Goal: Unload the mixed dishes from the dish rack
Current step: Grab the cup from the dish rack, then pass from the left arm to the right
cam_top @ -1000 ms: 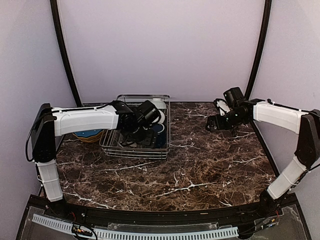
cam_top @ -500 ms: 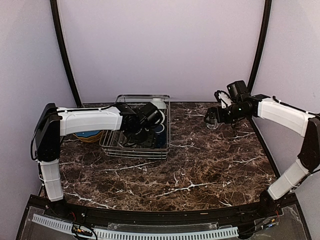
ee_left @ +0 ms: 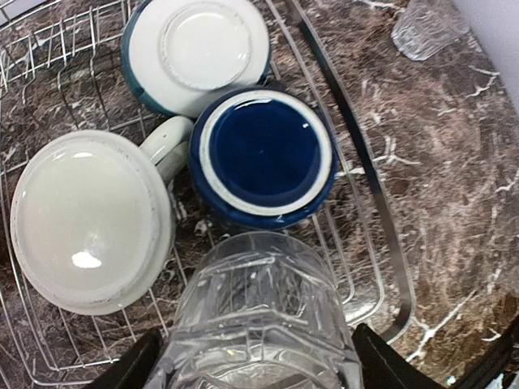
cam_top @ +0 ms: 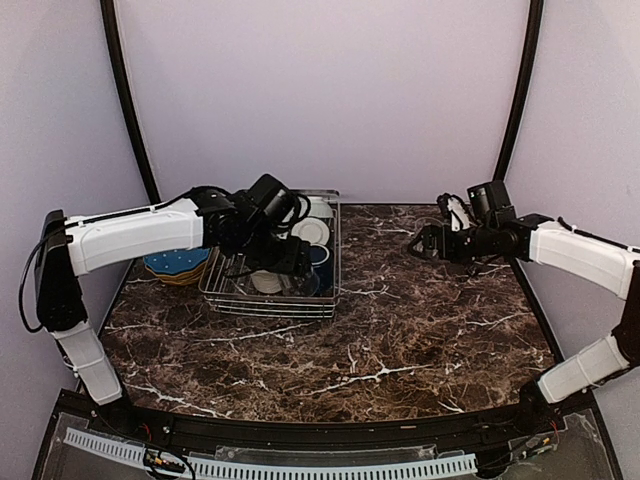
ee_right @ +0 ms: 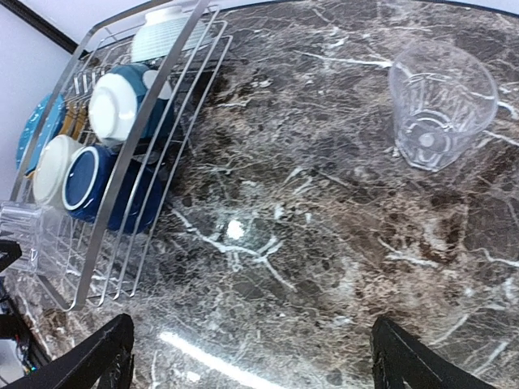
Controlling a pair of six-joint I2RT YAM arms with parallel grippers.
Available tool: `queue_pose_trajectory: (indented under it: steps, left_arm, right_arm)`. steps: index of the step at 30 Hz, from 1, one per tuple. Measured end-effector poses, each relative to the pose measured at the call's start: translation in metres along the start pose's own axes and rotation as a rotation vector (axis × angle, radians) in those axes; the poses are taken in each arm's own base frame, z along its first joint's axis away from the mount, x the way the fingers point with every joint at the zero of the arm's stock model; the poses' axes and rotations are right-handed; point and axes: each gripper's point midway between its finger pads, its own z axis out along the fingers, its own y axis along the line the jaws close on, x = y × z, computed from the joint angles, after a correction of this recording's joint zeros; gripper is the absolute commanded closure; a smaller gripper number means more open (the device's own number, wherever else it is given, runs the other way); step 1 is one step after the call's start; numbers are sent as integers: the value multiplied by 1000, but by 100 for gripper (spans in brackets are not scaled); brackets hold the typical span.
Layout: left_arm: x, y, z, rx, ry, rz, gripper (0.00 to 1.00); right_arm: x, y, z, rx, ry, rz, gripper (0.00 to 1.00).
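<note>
The left gripper (ee_left: 255, 369) clasps a clear glass (ee_left: 259, 312) over the dish rack (ee_left: 361, 174), at the marble table's (cam_top: 400, 340) back left. A dark blue mug (ee_left: 263, 154), cream mug (ee_left: 85, 219) and white bowl (ee_left: 199, 49) lie inverted inside. The right gripper (ee_right: 255, 356), fingers wide and empty, hovers near a second glass (ee_right: 442, 101) standing on the table.

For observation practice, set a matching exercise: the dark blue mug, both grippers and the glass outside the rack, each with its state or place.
1 dark blue mug
2 left gripper
3 right gripper
4 lone glass

a open, empty
b upright on the table
c bottom-up in the dish rack
d shut on a clear glass

Pairs: 1-c, 2-d, 3-a, 4-b.
</note>
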Motion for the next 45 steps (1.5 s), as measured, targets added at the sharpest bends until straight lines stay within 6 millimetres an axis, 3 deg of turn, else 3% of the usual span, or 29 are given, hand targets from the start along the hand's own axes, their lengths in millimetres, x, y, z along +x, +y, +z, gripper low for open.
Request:
queue_pose_trajectory:
  steps: [7, 15, 20, 27, 33, 35, 37, 39, 41, 45]
  left_arm:
    - [-30, -21, -31, 308, -134, -120, 60]
    - [-45, -52, -39, 654, -224, -256, 67]
    - [-47, -78, -30, 863, -210, -364, 72]
    - [-36, -97, -3, 994, -134, -487, 72]
    - [-41, -105, -15, 1057, -150, -496, 68]
    - [-41, -108, -19, 1080, -145, -493, 65]
    - [-42, -110, -24, 1103, -153, -477, 56]
    - [-43, -110, -26, 1108, -161, -464, 35]
    - [-43, -107, -28, 1104, -171, -450, 19]
    - [-36, -96, -37, 1053, -202, -383, 5]
  right_arm:
    - [12, 41, 9, -274, -22, 65, 1]
    - [3, 128, 0, -649, -84, 23, 6]
    - [-3, 159, -5, -808, -117, 4, 24]
    - [8, 167, 8, -903, -72, 69, 59]
    - [13, 178, 1, -969, -61, 87, 93]
    - [13, 181, -3, -992, -60, 87, 100]
    - [12, 185, -9, -1014, -71, 73, 100]
    - [11, 186, -11, -1012, -79, 60, 100]
    - [12, 185, -12, -1001, -79, 47, 100]
    - [12, 186, -17, -966, -83, 15, 100]
